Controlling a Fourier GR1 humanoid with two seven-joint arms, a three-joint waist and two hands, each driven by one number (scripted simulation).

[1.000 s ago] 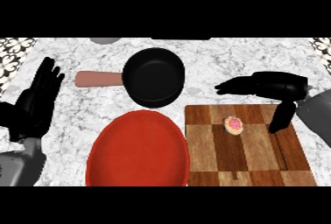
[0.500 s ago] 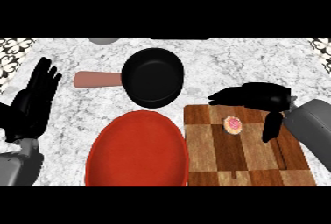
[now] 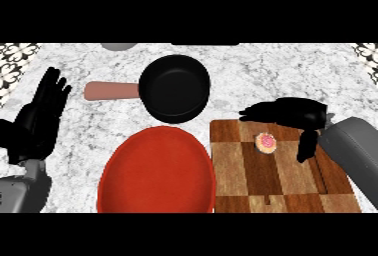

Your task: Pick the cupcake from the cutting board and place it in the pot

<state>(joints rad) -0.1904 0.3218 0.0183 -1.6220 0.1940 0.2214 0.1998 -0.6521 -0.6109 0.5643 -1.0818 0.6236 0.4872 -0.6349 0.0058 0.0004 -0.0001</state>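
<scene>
A small pink-frosted cupcake [image 3: 266,142] is seen sitting on the wooden cutting board [image 3: 251,180], in the board's upper half and slightly left of its centre. The board lies at the right of a marbled surface [image 3: 96,115]. Above the board's far edge the right hand [image 3: 295,112] is held, its fingers [image 3: 255,111] stretched leftward and relaxed, nothing being grasped by them; the thumb [image 3: 305,146] is pointed downward just to the right of the cupcake, without contact being visible. The cupcake is thus bracketed by fingers above and thumb beside it. The grey right forearm [image 3: 354,155] is brought in from the right edge.

A black pot [image 3: 175,95] with a brown handle [image 3: 111,91] pointing left is placed on the surface, up and to the left of the board, apart from the cupcake. A large red plate [image 3: 156,172] is set directly left of the board, its rim close against the board's edge and just below the pot.

At the left edge the left hand [image 3: 40,122] is shown resting, fingers up, straight and released, with nothing held.
</scene>
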